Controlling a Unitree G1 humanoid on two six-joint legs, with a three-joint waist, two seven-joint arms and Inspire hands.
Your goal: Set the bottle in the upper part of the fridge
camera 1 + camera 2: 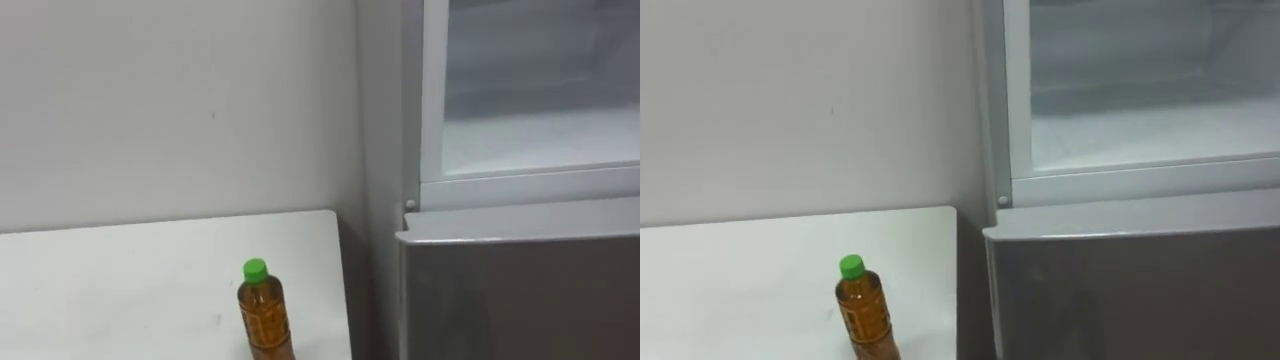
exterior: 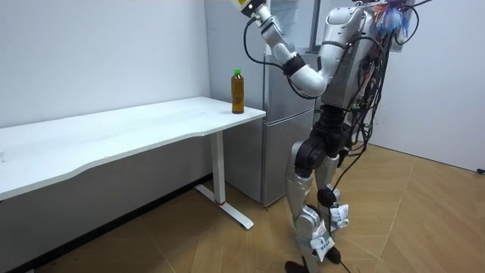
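Observation:
A bottle [image 1: 264, 315] of amber drink with a green cap stands upright near the right end of the white table [image 1: 120, 280], close to its front edge. Right of the table is the grey fridge [image 2: 282, 144]. Its upper compartment [image 1: 540, 140] is open and shows a pale, bare inside. The lower door [image 1: 520, 290] is closed. In the room view I stand facing the fridge, with the bottle [image 2: 238, 91] off to my left. My left arm is raised high, and its hand [image 2: 256, 9] sits at the picture's top edge, well above the bottle and cut off.
A plain white wall [image 1: 180, 110] runs behind the table. A narrow gap separates the table's right edge from the fridge side. The table stretches far to the room view's left, and wooden floor [image 2: 424, 220] lies open behind me.

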